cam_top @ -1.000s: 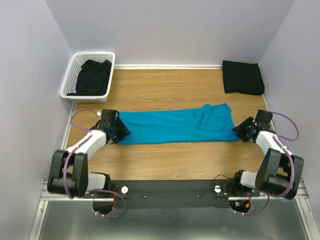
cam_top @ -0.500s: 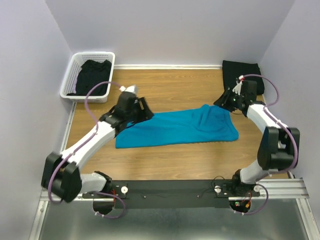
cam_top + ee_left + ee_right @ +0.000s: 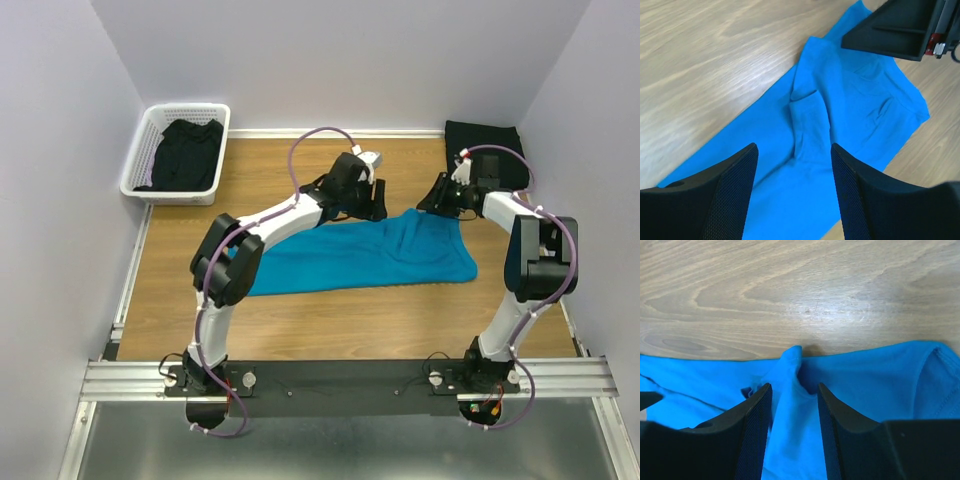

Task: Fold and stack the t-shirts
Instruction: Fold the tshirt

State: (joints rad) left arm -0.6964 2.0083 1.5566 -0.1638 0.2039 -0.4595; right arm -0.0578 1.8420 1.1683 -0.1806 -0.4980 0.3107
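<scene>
The bright teal-blue t-shirt (image 3: 370,255) lies as a long folded strip across the middle of the table, with a rumpled ridge near its far right part (image 3: 810,120). My left gripper (image 3: 374,200) hovers over the strip's far edge; its jaws (image 3: 792,150) are open, with only cloth below them. My right gripper (image 3: 440,197) is at the far right edge. Its jaws (image 3: 794,387) stand apart on either side of a raised fold of the teal shirt (image 3: 790,390). One black t-shirt (image 3: 485,152) lies folded at the far right corner, another black t-shirt (image 3: 185,150) in the basket.
The white lattice basket (image 3: 150,120) sits at the far left corner. Purple walls close in on three sides. Bare wood shows in front of the teal strip and behind it. The right gripper's black body (image 3: 900,25) shows in the left wrist view, close to the left gripper.
Both arms have swung from the teal shirt's two ends up to its far edge and now sit near each other. The left jaws have opened wider.
</scene>
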